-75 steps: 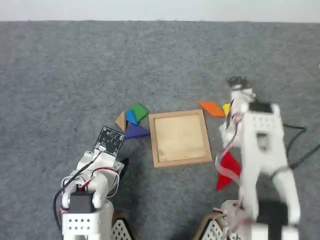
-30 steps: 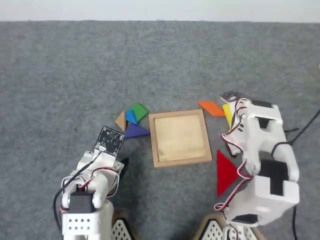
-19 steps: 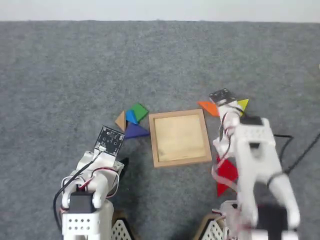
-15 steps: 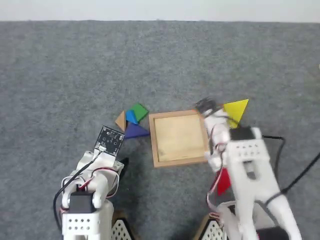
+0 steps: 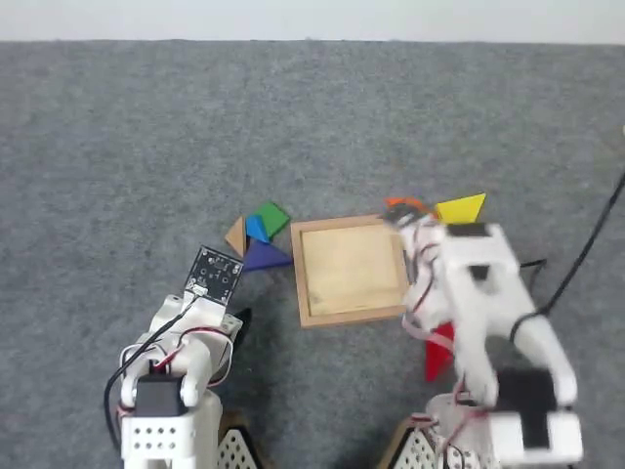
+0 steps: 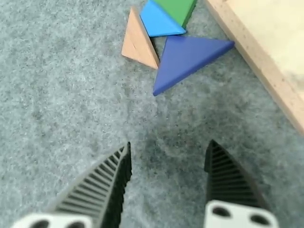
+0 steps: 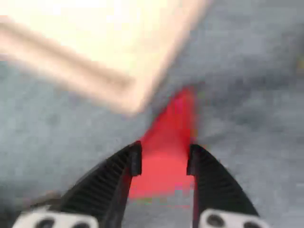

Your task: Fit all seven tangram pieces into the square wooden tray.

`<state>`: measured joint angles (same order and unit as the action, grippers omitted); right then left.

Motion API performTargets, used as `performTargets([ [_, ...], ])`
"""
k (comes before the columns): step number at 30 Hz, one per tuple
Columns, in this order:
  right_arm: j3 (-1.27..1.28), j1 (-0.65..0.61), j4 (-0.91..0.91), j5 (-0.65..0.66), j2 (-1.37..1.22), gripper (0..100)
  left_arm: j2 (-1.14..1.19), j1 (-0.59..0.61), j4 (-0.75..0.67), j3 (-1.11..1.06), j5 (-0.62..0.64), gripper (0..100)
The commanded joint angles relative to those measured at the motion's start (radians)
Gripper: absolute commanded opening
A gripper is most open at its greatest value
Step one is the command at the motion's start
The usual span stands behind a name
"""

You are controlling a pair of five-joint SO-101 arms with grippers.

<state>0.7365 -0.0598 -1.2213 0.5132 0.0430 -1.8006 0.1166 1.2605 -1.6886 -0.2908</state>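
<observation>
Swung left, the right arm now leans over the right rim of the tray, uncovering the yellow triangle; nothing is fitted yet.
From above, the one tray holds none of the seven pieces around it on the grey bench. Four huddle at its left side: the tan triangle, blue triangle, green piece and dark blue triangle. The orange piece and the yellow one lie by its far right corner, the red triangle by its near right corner. The left arm sits folded back, probably parked while the other works. Its wrist view has the left gripper spread above the bench, short of the foursome. The right wrist view puts the right gripper at the red triangle beside a tray corner, seemingly lining up a pick; whether it pinches the piece I cannot tell.
</observation>
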Motion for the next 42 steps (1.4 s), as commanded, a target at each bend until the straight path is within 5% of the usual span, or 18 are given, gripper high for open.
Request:
performTargets([
  [1, -0.091, 0.119, 0.035, 0.012, -0.147, 18.4, -0.021, -0.003, 0.009, 0.005, 0.008, 24],
  [13, -0.206, 0.189, 0.127, -0.115, -0.166, 18.3, -0.021, -0.003, 0.009, 0.005, 0.008, 24],
  [25, -0.259, 0.415, 0.131, -0.227, 0.013, 18.3, -0.021, -0.003, 0.009, 0.005, 0.008, 24],
  [32, -0.026, 0.294, 0.039, -0.23, 0.374, 18.5, -0.021, -0.003, 0.009, 0.005, 0.008, 24],
  [36, 0.17, 0.142, -0.03, -0.141, 0.565, 18.7, -0.021, -0.003, 0.009, 0.005, 0.008, 24],
  [42, 0.173, 0.088, -0.197, 0.153, 0.492, 18.4, -0.021, -0.003, 0.009, 0.005, 0.008, 24],
])
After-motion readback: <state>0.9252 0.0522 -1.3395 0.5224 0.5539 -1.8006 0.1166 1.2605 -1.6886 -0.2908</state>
